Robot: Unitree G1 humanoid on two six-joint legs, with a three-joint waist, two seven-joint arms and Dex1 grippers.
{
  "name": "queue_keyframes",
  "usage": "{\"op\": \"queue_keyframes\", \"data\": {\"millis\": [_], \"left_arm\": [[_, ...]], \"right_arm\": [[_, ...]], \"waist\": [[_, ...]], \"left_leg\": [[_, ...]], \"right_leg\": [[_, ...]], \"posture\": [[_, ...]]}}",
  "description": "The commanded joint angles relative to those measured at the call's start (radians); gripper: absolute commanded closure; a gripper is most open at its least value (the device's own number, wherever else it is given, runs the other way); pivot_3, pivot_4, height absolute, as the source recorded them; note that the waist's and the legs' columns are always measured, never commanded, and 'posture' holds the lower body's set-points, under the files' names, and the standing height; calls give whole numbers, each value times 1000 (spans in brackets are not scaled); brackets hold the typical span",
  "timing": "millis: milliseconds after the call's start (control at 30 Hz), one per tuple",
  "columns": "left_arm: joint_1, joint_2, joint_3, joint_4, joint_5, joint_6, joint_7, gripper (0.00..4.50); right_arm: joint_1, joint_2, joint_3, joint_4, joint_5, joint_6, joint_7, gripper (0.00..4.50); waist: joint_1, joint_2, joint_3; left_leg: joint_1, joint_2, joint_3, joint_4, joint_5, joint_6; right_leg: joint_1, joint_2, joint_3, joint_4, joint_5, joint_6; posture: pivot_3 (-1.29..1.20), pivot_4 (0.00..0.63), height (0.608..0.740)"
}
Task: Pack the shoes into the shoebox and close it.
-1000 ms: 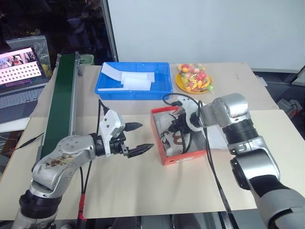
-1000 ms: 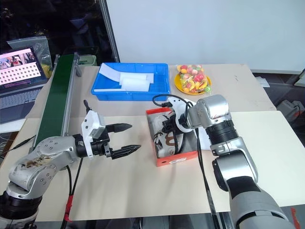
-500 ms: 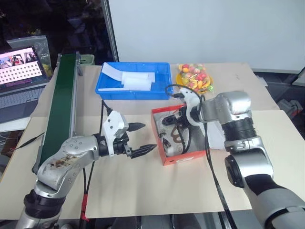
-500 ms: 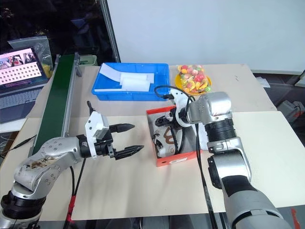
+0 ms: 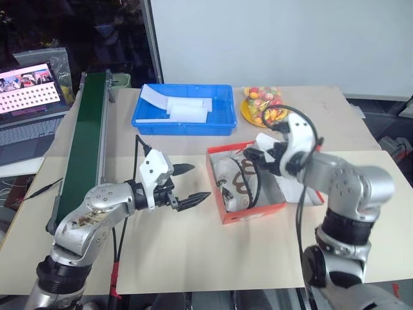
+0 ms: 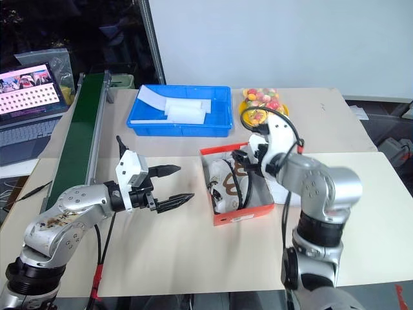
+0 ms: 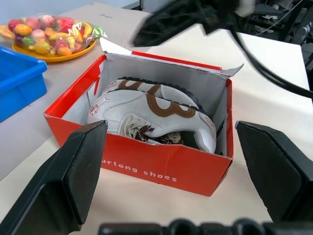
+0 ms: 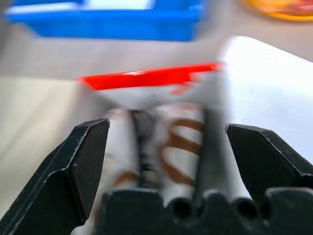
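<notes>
Left wrist view: the white shoes with brown markings (image 7: 156, 115) lie inside the open red-orange cardboard shoebox (image 7: 146, 164) on the table; left gripper (image 5: 188, 184) beside it and right gripper (image 5: 253, 157) over it both gape wide, empty

Right end effector (image 5: 258, 154) now out of shoebox (image 5: 255, 214), empty.

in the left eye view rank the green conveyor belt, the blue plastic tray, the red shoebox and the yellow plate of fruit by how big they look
1. Green conveyor belt, longest.
2. Blue plastic tray.
3. Red cardboard shoebox; nearer the camera, so its gap to the tray is unsure.
4. Yellow plate of fruit, smallest.
</notes>
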State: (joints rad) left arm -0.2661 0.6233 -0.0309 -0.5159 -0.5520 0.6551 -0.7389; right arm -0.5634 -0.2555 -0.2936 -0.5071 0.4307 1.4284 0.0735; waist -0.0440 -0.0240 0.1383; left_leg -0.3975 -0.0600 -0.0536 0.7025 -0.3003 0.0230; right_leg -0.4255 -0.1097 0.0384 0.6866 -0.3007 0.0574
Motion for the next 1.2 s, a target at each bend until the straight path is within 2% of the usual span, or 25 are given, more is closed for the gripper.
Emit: {"op": "queue_keyframes", "data": {"millis": [33, 67, 133, 233, 300, 333, 367, 500, 667, 800, 933, 1067, 1200], "left_arm": [[-5, 0, 20, -21, 10, -26, 14, 0], [-6, -3, 20, -21, 14, -29, 17, 0], [-11, -6, 11, -17, 18, -35, 13, 0], [-23, -10, -3, -5, 27, -45, -2, 0], [-35, -12, -9, 6, 29, -56, -16, 0], [-40, -13, -11, 14, 29, -59, -21, 0], [-43, -14, -11, 18, 29, -62, -24, 0], [-60, -23, -27, 44, 38, -81, -44, 0], [-84, -35, -54, 75, 47, -104, -82, 0], [-105, -38, -67, 102, 50, -117, -104, 0], [-118, -36, -83, 120, 69, -131, -122, 0], [-128, -32, -94, 129, 82, -142, -140, 0], [-132, -32, -93, 128, 82, -137, -150, 0]], "right_arm": [[76, 52, -14, -171, -48, -126, -67, 17], [83, 87, -28, -186, -43, -131, -80, 17], [117, 63, 25, -224, -81, -169, -93, 17], [169, 67, 24, -274, -95, -174, -102, 728], [211, 73, -31, -307, -94, -167, -104, 728], [232, 72, -56, -320, -97, -158, -104, 1410], [245, 70, -68, -328, -98, -154, -103, 1378], [310, 60, -140, -380, -89, -154, -81, 2662], [377, 51, -181, -418, -92, -145, -71, 4478], [460, 59, -212, -439, -88, -151, -51, 4478], [633, 47, -217, -452, -35, -121, 50, 4478], [823, -20, -126, -413, -29, -146, 128, 4478], [853, -39, -61, -348, -30, -173, 150, 4478]], "waist": [[-3, 0, 0], [-6, 0, 0], [-10, 1, 0], [-2, 1, 0], [4, 1, 0], [8, 1, 0], [10, 1, 0], [8, 1, 0], [1, 1, 0], [4, 1, 0], [9, 1, 0], [9, 1, 0], [0, 1, 0]], "left_leg": [[0, 0, 1, 0, 0, 0], [1, 0, 1, 0, 0, -1], [4, 1, 2, -1, 1, -1], [8, 1, 2, -1, 1, -1], [9, 1, 2, -1, 1, -1], [8, 1, 2, -1, 1, -1], [8, 0, 2, -1, 1, -1], [8, 0, 2, -1, 0, 0], [9, 1, 3, -2, 0, -1], [9, 1, 3, -2, 0, -1], [9, 1, 3, -3, 0, 0], [9, 1, 3, -3, 0, 1], [11, 1, 4, -3, -2, 3]], "right_leg": [[0, 0, 1, 0, 0, 0], [0, 1, 1, 0, 0, 0], [1, 2, 3, 0, 0, 0], [3, 2, 4, -1, 0, 0], [4, 2, 4, -1, 0, 0], [4, 2, 4, -1, 0, 0], [4, 2, 4, -1, 0, 0], [4, 2, 4, -1, 0, 0], [4, 2, 5, -1, 0, 0], [4, 2, 5, -1, 0, 0], [4, 2, 4, -2, 0, 0], [5, 2, 5, -3, 0, 0], [7, 3, 6, -3, 0, 0]], "posture": [[0, 150, 724], [0, 150, 724], [0, 150, 724], [0, 150, 724], [0, 150, 724], [0, 150, 724], [0, 150, 724], [0, 150, 724], [0, 150, 724], [0, 150, 724], [0, 150, 724], [0, 150, 724], [0, 150, 724]]}}
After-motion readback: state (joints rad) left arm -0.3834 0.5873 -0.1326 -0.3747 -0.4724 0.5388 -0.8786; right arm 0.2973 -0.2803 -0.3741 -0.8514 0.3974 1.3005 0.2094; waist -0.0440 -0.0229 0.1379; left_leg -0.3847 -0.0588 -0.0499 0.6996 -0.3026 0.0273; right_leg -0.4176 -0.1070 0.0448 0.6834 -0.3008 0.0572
